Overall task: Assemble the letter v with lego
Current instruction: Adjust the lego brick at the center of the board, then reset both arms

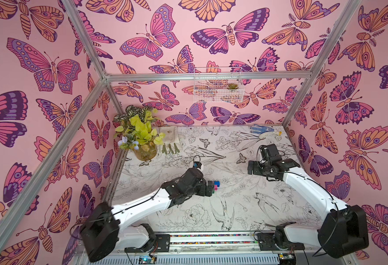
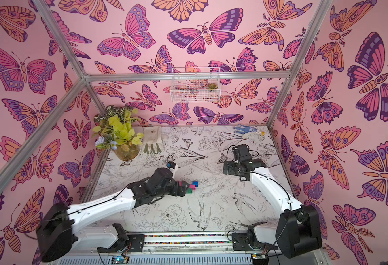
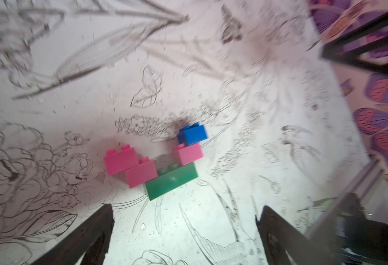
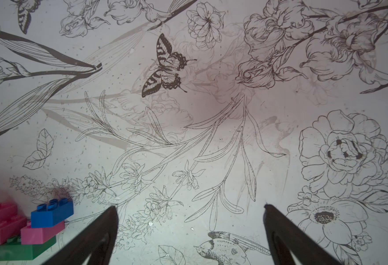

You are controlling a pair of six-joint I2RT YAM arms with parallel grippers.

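**Left to right, as in both top views.**

- **Left fingers [image 3: 92, 234]:** spread wide and holding nothing. They are poised just short of the letter v [image 3: 147, 171] and do not touch it.
- **Letter v:** it lies near the middle of the counter [image 3: 211, 68], apparently flat on its side and fully joined. The green brick [image 3: 172, 181] forms the base. Two stepped pink bricks [image 3: 119, 159] form one arm. A third pink brick and the blue brick [image 3: 193, 134] form the other.
- **Right fingers [image 4: 287, 234]:** likewise wide and empty. They are clear of the build, which shows only at the edge of the right wrist view.

**Hazards, as judged.**

- (a) The left fingers stand closest. A low or sideways pull-away could clip the green base and slide or twist the build across the counter.
- (b) The blue brick is the outermost piece and sits on a part-overlapped joint. A knock there could lever it off and undo that arm.
- (c) Closing the fingers on the build could shear a stepped joint.

**Count.** Bricks, five: green one, pink three, blue one. Assembled letters, one. Loose bricks, none seen. Pairs of fingers, two.
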